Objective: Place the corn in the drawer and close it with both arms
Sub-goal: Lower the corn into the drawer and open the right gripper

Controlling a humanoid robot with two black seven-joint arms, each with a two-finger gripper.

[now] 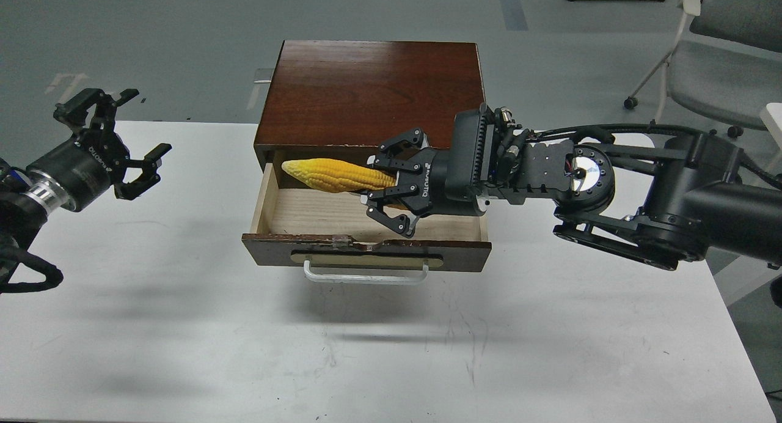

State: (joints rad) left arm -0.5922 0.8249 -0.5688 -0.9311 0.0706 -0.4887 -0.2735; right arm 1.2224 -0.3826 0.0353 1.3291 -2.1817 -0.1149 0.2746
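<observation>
The drawer (372, 218) is pulled open from the dark reddish-brown cabinet (372, 93); its pale wood floor shows, and its chipped brown front carries a white bar handle (365, 277). My right gripper (391, 187) is shut on the thick end of the yellow corn (336, 175). It holds the cob lying sideways over the open drawer, tapered tip pointing left near the left wall. My left gripper (119, 145) is open and empty, above the table's left side, well apart from the drawer.
The white table (550, 325) carries the cabinet at its back middle. A grey wheeled chair (708, 74) stands on the floor beyond the table's right rear corner. My right arm stretches across the table's right side.
</observation>
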